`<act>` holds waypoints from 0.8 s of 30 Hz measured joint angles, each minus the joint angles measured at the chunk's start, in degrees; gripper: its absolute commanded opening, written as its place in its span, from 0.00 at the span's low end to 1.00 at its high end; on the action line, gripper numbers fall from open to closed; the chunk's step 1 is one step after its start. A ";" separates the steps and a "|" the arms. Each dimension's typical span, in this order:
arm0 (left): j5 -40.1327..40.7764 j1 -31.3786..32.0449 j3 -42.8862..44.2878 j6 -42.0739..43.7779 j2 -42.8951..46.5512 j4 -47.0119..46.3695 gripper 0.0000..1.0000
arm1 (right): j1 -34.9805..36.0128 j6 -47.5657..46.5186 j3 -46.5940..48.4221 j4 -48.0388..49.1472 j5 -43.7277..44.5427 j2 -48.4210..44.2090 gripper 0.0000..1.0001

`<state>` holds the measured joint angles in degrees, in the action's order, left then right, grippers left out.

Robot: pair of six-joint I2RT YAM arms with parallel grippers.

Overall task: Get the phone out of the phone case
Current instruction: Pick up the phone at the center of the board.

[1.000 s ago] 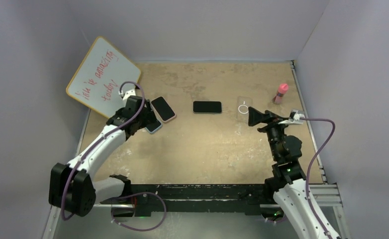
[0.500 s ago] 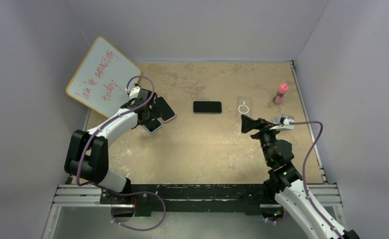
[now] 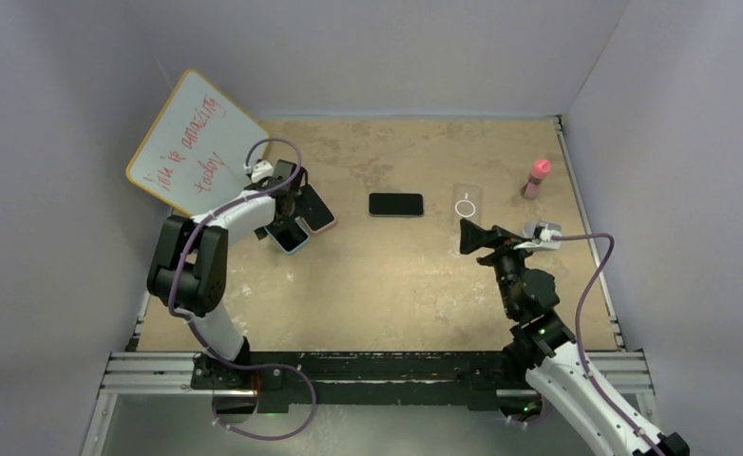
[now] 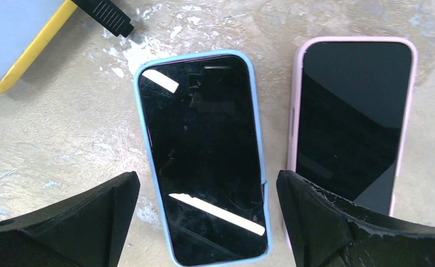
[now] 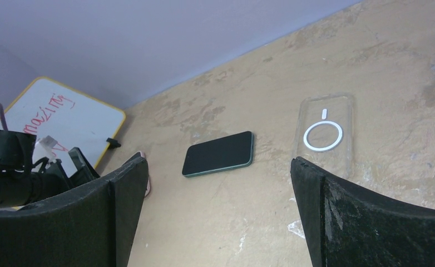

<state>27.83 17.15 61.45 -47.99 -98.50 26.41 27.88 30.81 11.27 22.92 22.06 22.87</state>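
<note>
My left pincer (image 4: 204, 183) is spread wide and holds nothing. It hangs over the lower end of the phone in the blue case (image 4: 204, 156), 1 finger on each side of it. My right pincer (image 5: 219, 167) is just as wide and just as empty.

The blue-cased phone lies face up at the left of the surface (image 3: 387, 275), near the whiteboard (image 3: 195, 142). A phone in a pink case (image 4: 351, 117) lies just beside it, nearly touching at the near end.

That closeness is my main worry. My finger on the pink side sits above the pink case's corner, not over the gap. If I come straight down, I judge it would land on the pink case or shove both phones askew. A plain squeeze across the width would also clamp case and phone together and free nothing. With only 1 pincer on it, the whole thing may skid across the surface.

My left arm reaches forward from its base, elbow raised, wrist bent so the pincer points down at a slant. My right arm stands up at the right, its pincer aimed out across the middle. It is near the empty clear case (image 5: 324, 133) and the bare phone (image 5: 219, 154), well apart from the cased 2.
</note>
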 measured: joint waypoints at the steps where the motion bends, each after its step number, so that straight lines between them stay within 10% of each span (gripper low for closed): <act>1: -0.04 -0.26 0.00 -0.55 -0.52 -0.02 1.00 | 0.11 -0.02 -0.09 0.13 0.02 0.00 0.99; 18: -1.44 -2.73 -1.46 -3.98 -3.61 -3.10 0.98 | 0.31 -0.28 -0.42 0.98 0.98 0.04 0.99; 24: -1.42 -2.89 -2.99 -3.56 -2.99 -5.44 0.78 | 0.31 -0.44 -0.50 1.42 0.96 0.83 0.99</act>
<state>26.41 14.26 58.46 -51.55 -101.49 20.97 28.18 30.37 10.76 24.34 23.03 23.70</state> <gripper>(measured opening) 0.881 0.987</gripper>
